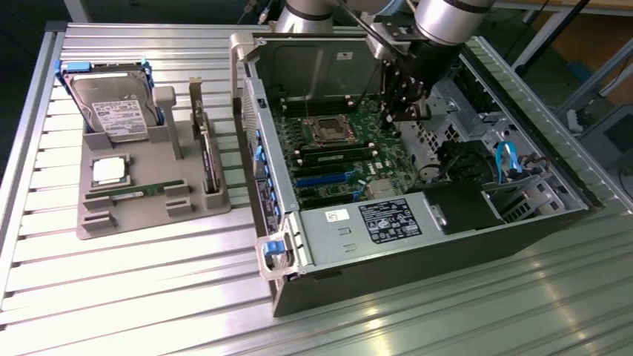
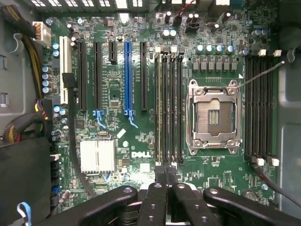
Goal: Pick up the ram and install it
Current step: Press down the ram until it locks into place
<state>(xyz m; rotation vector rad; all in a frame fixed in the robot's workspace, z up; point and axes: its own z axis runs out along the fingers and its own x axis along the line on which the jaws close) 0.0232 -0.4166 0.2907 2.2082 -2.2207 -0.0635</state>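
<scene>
At the exterior view's left, the gray tray [image 1: 148, 219] holds the ram [image 1: 133, 190], which lies flat in a slot just beside the square silver chip [image 1: 109, 170], well apart from the arm. To the right, inside the open computer case [image 1: 247, 89], the gripper [image 2: 165, 172] hangs over the motherboard [image 2: 113, 84]. Its fingers are pressed together with nothing seen between them, the tips by the memory slots [image 2: 168, 103] next to the processor socket [image 2: 214, 115].

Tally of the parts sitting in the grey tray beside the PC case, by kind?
hard drive: 1
processor chip: 1
ram: 1
expansion card: 1
Total: 4
</scene>
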